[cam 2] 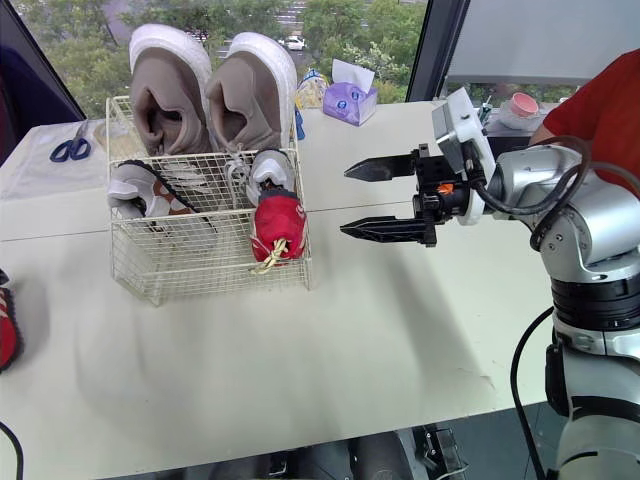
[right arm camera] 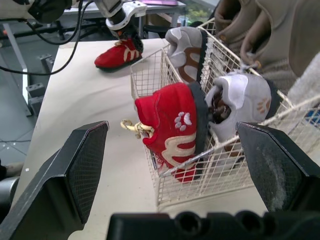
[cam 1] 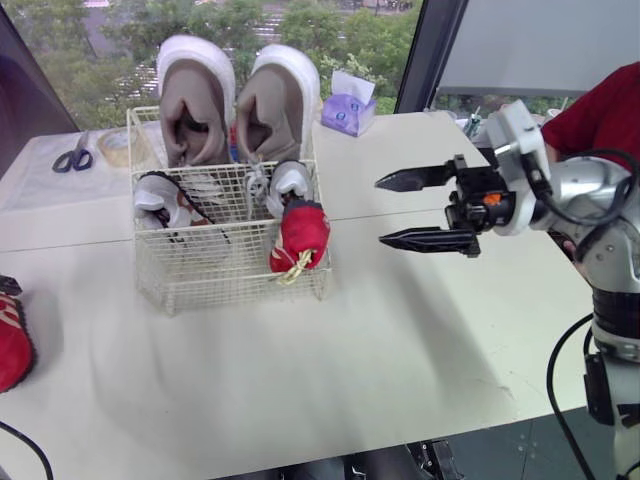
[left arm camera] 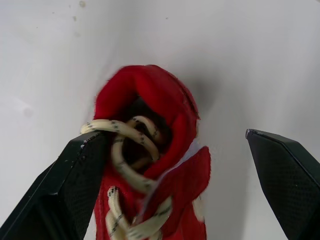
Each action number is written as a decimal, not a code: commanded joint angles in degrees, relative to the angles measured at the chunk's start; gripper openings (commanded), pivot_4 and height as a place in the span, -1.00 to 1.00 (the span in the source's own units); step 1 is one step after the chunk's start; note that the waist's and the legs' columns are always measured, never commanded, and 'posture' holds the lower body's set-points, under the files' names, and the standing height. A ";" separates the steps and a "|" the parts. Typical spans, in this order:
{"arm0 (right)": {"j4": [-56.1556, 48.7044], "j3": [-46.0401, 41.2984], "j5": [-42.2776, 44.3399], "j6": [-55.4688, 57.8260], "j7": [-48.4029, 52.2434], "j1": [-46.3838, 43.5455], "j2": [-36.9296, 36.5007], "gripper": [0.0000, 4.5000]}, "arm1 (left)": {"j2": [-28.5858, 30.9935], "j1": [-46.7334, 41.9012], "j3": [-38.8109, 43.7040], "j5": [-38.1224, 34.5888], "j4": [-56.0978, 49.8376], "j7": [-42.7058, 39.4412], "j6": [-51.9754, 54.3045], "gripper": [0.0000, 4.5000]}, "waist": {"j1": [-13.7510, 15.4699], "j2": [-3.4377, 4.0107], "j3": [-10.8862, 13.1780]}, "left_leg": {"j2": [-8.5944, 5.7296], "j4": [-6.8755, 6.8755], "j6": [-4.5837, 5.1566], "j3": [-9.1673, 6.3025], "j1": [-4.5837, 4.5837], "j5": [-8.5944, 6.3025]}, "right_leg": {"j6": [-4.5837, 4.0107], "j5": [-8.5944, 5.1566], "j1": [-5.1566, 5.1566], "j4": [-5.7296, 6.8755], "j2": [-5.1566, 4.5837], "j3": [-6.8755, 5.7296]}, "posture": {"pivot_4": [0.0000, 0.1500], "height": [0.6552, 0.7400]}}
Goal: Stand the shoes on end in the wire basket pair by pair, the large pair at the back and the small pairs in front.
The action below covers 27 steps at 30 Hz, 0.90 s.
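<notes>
The white wire basket [cam 1: 230,282] stands on the table. Two large beige shoes [cam 1: 195,100] stand on end at its back. In front of them are small grey-white shoes [cam 1: 160,195] and, at the front right corner, a small red shoe [cam 1: 302,235], toe down. My right gripper [cam 1: 381,212] hangs open just right of the basket, holding nothing. A second red shoe [left arm camera: 150,150] with cream laces lies on the table at the far left [cam 1: 12,340]. My left gripper [left arm camera: 172,135] is open around it, one finger close to the laces.
Scissors [cam 1: 72,157] and a tape roll [cam 1: 115,147] lie behind the basket on the left. A purple tissue box [cam 1: 348,112] sits at the back. A person in a red sleeve [cam 1: 600,110] stands at the right. The table's front edge is near.
</notes>
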 commanded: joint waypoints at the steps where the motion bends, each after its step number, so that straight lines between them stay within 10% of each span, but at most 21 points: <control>1: -2.96 -2.70 1.57 0.98 -1.61 0.65 -1.38 0.97 | 1.62 -4.76 -0.22 3.19 1.12 -0.86 -2.32 1.00 | 0.15 -0.06 0.00 | 0.00 0.01 0.03 -0.02 0.00 -0.02 | 0.00 0.00 0.01 0.00 0.00 0.00 | 1.00 1.00; 20: 0.22 0.99 -2.95 -3.85 -2.34 1.88 -0.58 0.97 | 4.38 -1.20 2.53 7.71 -6.34 -3.22 8.29 1.00 | 0.05 -0.35 0.00 | 0.00 0.15 0.04 -0.08 0.07 0.00 | 0.02 -0.04 -0.03 0.51 -0.02 0.02 | 1.00 1.00; 27: -9.45 -3.55 10.56 6.22 2.68 4.30 -5.61 0.97 | 1.33 1.66 3.35 6.94 -5.59 -6.16 9.31 1.00 | 0.50 -0.46 -0.07 | 0.01 0.26 0.04 -0.18 0.06 0.01 | 0.01 -0.05 0.00 0.57 -0.12 0.02 | 1.00 1.00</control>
